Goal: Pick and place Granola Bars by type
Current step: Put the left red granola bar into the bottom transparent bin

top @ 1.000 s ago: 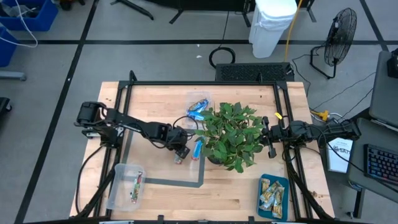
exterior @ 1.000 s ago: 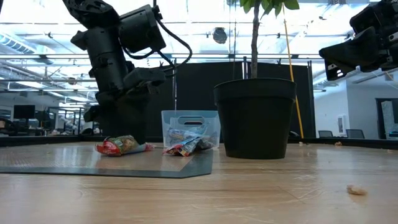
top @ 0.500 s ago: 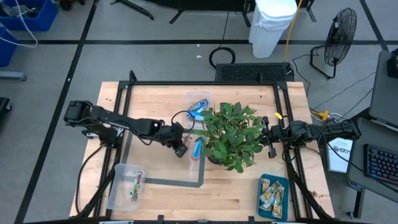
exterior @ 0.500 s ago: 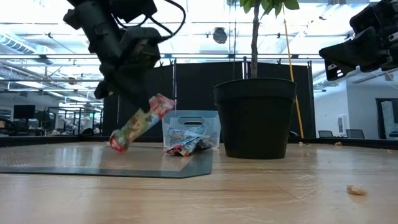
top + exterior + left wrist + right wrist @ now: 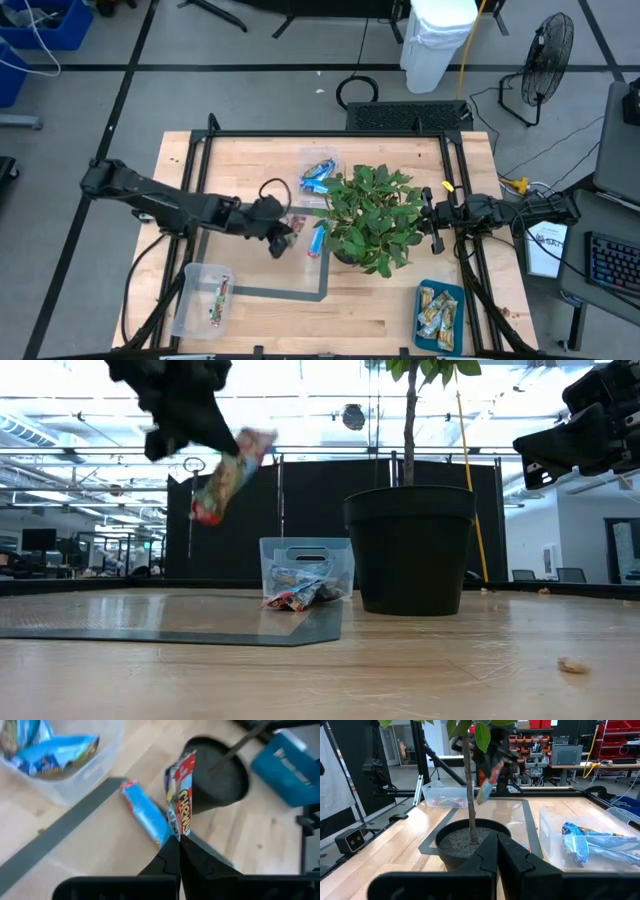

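My left gripper (image 5: 281,238) hangs above the middle of the table, shut on a red-and-tan granola bar (image 5: 181,795), which the low view shows well above the tabletop (image 5: 225,478). Under it a blue bar (image 5: 147,815) lies flat on the wood beside the plant pot (image 5: 345,252). A clear tub (image 5: 320,172) farther back holds blue bars. The clear tub (image 5: 205,298) at the near left holds red ones. A teal tray (image 5: 440,315) at the near right holds green-and-beige ones. My right gripper (image 5: 428,220) waits shut at the right, beside the plant. My left gripper pinches one end of the red-and-tan bar (image 5: 177,832) between its two fingertips. The fingers slant downward from the table's left side and lie along the bar, which sticks out beyond them. The bar is tilted and lifted clear of the table.
A leafy potted plant (image 5: 370,215) stands mid-table between the two arms, its black pot (image 5: 410,550) just right of the blue-bar tub (image 5: 307,570). A grey taped outline (image 5: 270,292) marks the wood. A black frame (image 5: 330,135) runs round the table.
My left gripper has taken hold of the red-and-tan bar that lay flat on the table and has risen with it, drawing a little toward the table's left edge and turning. The bar went from lying flat, to one end still down, to hanging tilted high above the wood.
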{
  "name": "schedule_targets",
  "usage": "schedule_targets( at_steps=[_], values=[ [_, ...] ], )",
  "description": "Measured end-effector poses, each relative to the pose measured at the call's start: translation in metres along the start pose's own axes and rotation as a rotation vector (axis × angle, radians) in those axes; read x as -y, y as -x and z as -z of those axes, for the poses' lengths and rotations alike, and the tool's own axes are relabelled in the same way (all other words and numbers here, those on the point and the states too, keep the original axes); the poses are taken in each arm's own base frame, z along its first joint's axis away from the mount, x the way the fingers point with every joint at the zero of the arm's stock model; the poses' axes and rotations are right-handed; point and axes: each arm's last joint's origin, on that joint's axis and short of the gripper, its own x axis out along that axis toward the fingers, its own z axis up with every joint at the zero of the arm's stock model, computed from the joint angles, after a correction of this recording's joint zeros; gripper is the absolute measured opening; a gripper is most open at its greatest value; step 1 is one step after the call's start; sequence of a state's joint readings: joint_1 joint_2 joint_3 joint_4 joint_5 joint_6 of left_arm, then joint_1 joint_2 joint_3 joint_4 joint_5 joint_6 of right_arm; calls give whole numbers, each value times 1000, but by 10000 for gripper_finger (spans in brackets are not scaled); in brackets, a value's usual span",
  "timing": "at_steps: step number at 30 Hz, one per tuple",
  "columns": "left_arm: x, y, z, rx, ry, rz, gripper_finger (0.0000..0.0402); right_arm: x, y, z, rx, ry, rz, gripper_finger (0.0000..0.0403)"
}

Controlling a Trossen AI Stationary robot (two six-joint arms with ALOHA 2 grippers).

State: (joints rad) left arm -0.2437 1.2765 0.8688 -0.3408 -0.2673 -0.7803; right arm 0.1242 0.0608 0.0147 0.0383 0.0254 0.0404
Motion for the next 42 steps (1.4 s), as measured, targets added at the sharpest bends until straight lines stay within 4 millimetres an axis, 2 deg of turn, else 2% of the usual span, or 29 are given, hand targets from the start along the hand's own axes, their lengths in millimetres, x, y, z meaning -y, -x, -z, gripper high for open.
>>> schedule_targets(
  at_steps=[6,11,27,34,37,42],
  values=[
    [15,28,8,110,-60,28,1,0,0,0,0,0,0,0],
    [22,39,13,166,-98,24,1,0,0,0,0,0,0,0],
    [24,40,16,164,-123,25,1,0,0,0,0,0,0,0],
    [31,37,7,243,-376,61,1,0,0,0,1,0,0,0],
    [23,34,1,236,-432,23,1,0,0,0,0,0,0,0],
    [-2,31,-8,205,-460,-117,2,0,0,0,1,0,0,0]
  ],
)
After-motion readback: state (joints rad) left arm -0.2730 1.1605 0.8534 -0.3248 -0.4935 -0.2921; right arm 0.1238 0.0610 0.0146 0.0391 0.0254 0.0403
